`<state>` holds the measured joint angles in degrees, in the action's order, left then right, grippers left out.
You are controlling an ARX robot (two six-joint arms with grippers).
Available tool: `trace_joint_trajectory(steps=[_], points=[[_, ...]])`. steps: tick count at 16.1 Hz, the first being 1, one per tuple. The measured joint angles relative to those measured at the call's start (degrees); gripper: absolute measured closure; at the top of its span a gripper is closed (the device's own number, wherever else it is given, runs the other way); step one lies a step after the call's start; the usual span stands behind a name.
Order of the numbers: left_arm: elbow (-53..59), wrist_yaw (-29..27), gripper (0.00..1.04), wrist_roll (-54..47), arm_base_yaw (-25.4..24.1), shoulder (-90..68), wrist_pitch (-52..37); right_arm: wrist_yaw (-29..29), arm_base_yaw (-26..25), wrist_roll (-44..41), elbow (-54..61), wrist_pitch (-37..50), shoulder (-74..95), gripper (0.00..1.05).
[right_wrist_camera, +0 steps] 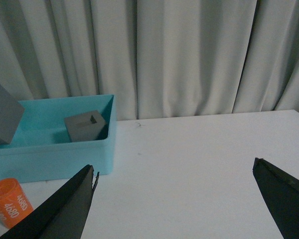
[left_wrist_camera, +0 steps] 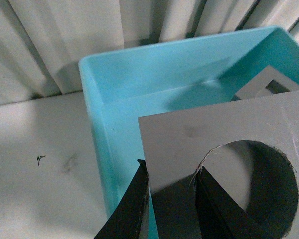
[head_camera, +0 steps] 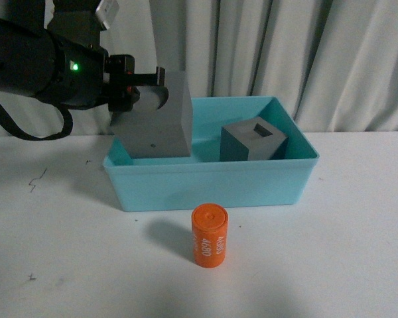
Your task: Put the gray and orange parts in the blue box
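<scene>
Upper left of the front view: left gripper clamped on one wall of the round-recess cube, one finger inside the hole — cube held tilted over the left end of the box, likely for release. Square-recess cube sits inside at right; orange cylinder stands on the table just before the box, lower centre. Right gripper — spread wide, empty.

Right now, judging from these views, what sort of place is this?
Probably a robot test bench in a lab: a plain white table, a pale curtain as backdrop, and simple practice parts, a turquoise bin, a gray cube with a square recess and a numbered orange cylinder.
</scene>
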<state>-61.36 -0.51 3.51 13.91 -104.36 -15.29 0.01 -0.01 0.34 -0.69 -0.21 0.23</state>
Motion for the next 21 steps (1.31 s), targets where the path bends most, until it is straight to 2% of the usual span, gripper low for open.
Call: trace_joint_trajectory(steps=[3,7,8,10,11,13,15,18,19,20,21], points=[[0.0,-0.9,0.84,-1.2,-1.1,-2.9,-0.3,0.0,0.0,0.0,0.0,0.0,0.0,0.06],[1.4,-1.3,0.42,-0.2,-3.6,-2.1,-0.3,0.0,0.0,0.0,0.0,0.0,0.0,0.06],[3.1,-0.9,0.34,0.8,-4.2,-0.6,0.1,0.0,0.0,0.0,0.0,0.0,0.0,0.06],[11.6,3.0,0.09,6.8,-7.6,9.7,3.6,0.0,0.0,0.0,0.0,0.0,0.0,0.06],[16.9,5.9,0.06,10.8,-10.1,18.3,5.5,0.0,0.0,0.0,0.0,0.0,0.0,0.06],[24.6,9.5,0.07,16.3,-14.0,30.8,10.3,0.0,0.0,0.0,0.0,0.0,0.0,0.06],[34.9,12.3,0.07,22.2,-19.5,46.7,21.6,0.0,0.0,0.0,0.0,0.0,0.0,0.06],[47.1,17.2,0.07,24.6,-30.7,74.9,43.9,0.0,0.0,0.0,0.0,0.0,0.0,0.06],[48.7,16.6,0.07,25.6,-31.1,80.9,46.9,0.0,0.0,0.0,0.0,0.0,0.0,0.06],[49.0,16.8,0.07,26.8,-29.4,82.5,46.6,0.0,0.0,0.0,0.0,0.0,0.0,0.06],[50.9,16.4,0.10,25.8,-29.0,84.1,40.9,0.0,0.0,0.0,0.0,0.0,0.0,0.06]])
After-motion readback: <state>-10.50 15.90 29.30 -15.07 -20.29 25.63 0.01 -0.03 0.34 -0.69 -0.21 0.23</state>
